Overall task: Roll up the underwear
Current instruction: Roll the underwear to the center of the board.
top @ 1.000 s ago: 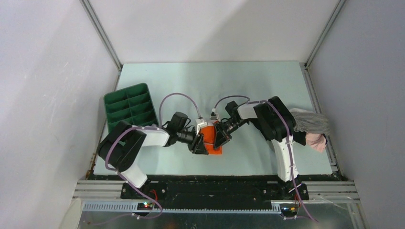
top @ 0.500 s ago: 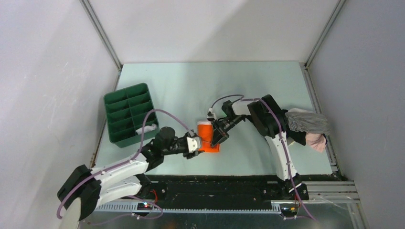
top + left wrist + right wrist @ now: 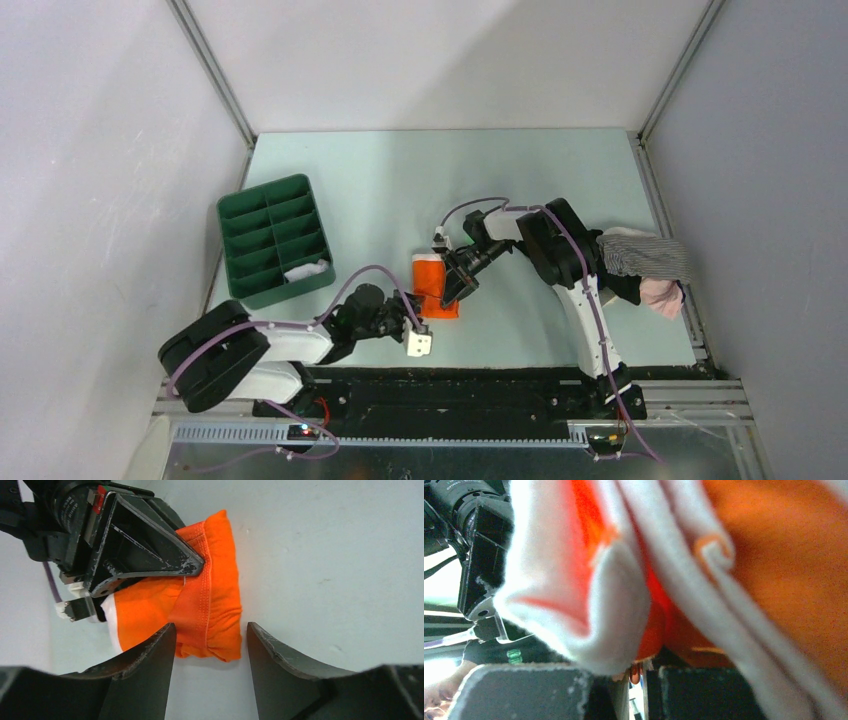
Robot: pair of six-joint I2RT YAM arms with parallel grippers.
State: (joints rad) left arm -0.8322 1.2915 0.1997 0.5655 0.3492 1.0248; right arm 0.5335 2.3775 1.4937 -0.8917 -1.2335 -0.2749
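While the right hand [image 3: 453,292] pinches the orange underwear [image 3: 434,285], the left hand [image 3: 210,632] hangs open.
It lies by the desk's [image 3: 520,180] near edge, long axis pointing away, just beyond the left hand.

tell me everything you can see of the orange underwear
The orange underwear looks like soft knit cloth with white trim and stitched hems. It is folded into a compact, partly rolled bundle and lies on the pale green table, near the middle front. The right gripper is shut on one edge, pinching the fabric. The left gripper is open at its near end and not holding it.
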